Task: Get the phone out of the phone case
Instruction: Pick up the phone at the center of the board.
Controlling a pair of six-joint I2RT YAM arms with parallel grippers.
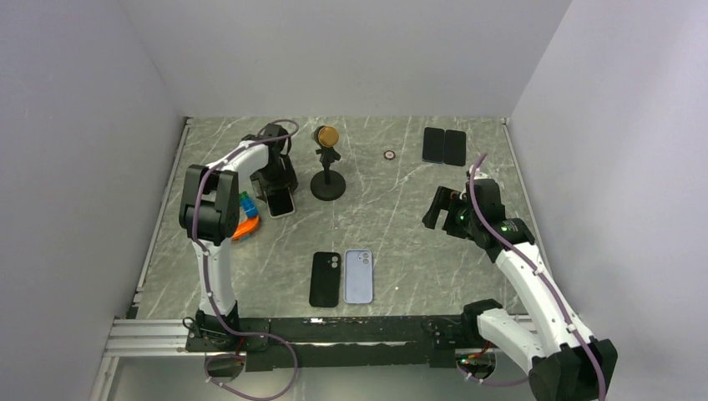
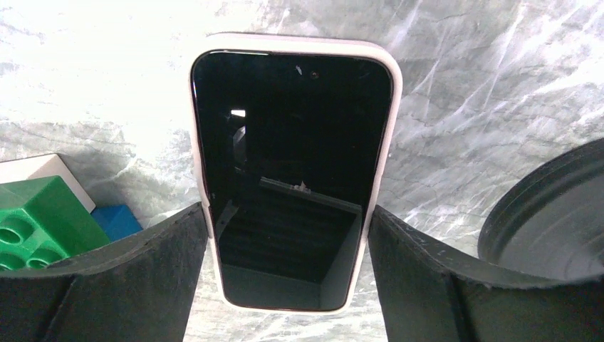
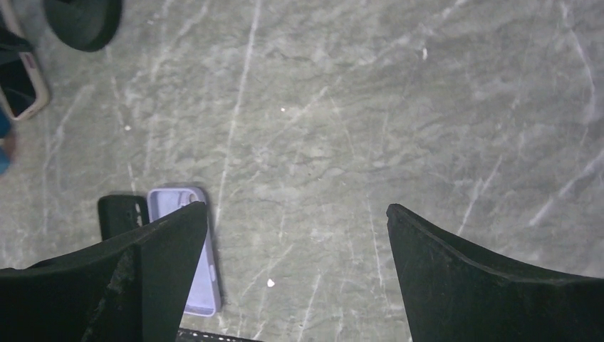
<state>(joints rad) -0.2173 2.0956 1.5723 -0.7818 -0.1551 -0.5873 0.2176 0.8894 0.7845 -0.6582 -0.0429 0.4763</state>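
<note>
My left pincer [image 2: 288, 271] straddles the cased phone [image 2: 292, 171], open, not yet gripping. Next I must close on its edges; right pincer [image 3: 295, 278] is moving, open.

One cased phone [image 1: 281, 202]; two empty cases [image 1: 325, 279] [image 1: 358, 276]; two bare phones [image 1: 433, 144] [image 1: 454, 148].

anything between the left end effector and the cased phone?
Nothing visible. In the left wrist view the left end effector straddles the phone in its pale case, fingers flanking its lower end, jaws open. The mic stand base and green brick sit off to the sides.
</note>
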